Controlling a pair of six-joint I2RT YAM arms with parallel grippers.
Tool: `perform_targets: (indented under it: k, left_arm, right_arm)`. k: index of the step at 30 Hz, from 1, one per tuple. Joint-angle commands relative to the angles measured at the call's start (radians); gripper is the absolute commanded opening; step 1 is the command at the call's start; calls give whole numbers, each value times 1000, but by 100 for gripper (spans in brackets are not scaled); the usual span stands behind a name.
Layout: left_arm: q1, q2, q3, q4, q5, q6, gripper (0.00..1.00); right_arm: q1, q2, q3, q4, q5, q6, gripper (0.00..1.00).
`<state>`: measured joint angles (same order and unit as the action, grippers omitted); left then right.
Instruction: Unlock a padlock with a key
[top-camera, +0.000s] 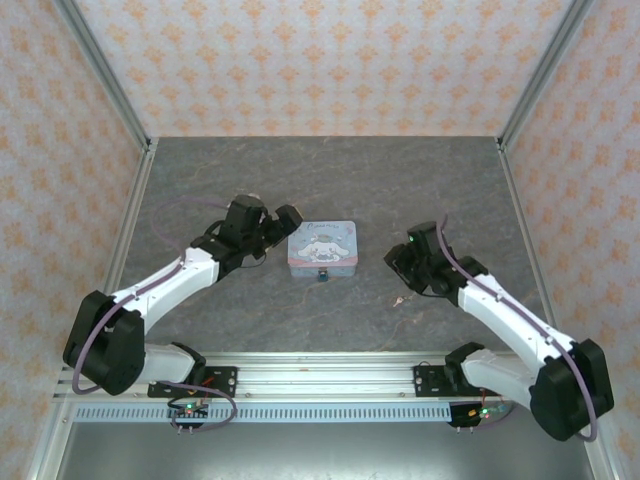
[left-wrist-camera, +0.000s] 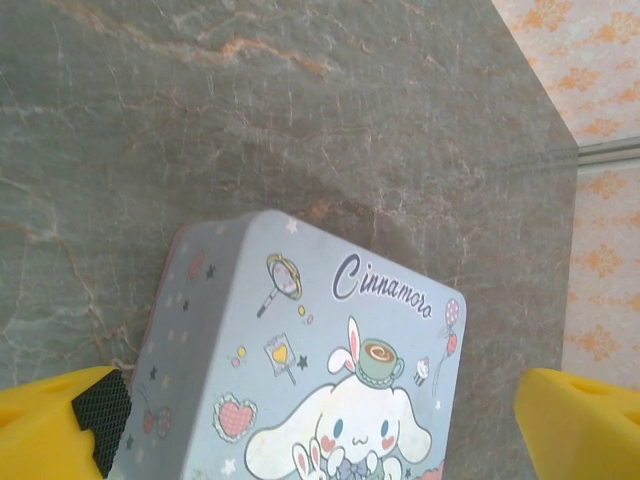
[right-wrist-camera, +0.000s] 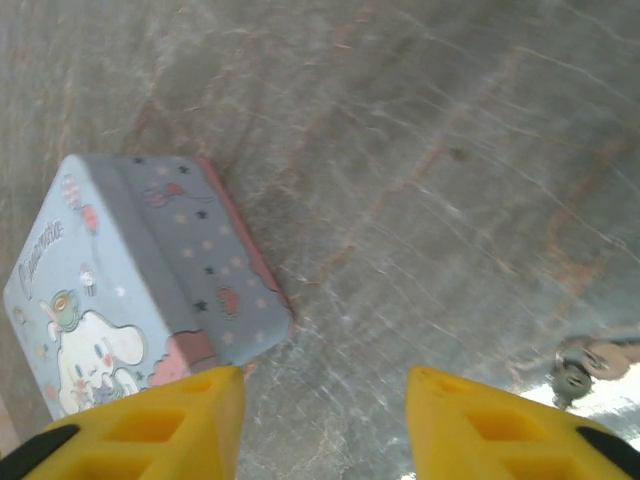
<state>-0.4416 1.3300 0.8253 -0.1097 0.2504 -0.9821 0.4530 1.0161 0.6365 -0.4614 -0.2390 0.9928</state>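
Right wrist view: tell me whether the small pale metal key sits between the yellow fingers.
No, the key lies on the grey stone table, outside the gap between the two fingers.

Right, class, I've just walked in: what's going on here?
Two robot arms are set to unlock a small blue padlock at the near edge of a cartoon tin. The left gripper hovers by the tin, jaws wide open. The right gripper, jaws apart and empty, is beside it; the key lies on the table, not yet picked up.
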Motion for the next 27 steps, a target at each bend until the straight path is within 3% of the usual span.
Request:
perform_targets:
  k: [1, 9, 16, 27]
  left_arm:
    - [-21, -23, 2, -26, -23, -36, 100]
    - [-57, 27, 9, 11, -9, -50, 100]
    - [-78, 76, 3, 62, 23, -58, 100]
    - [-79, 90, -25, 124, 64, -60, 100]
  right_arm:
    - [8, -79, -72, -77, 80, 205, 43]
    - [30, -91, -128, -148, 149, 334, 43]
    - [78, -25, -182, -71, 189, 449, 40]
    - [81, 80, -143, -38, 225, 473, 38]
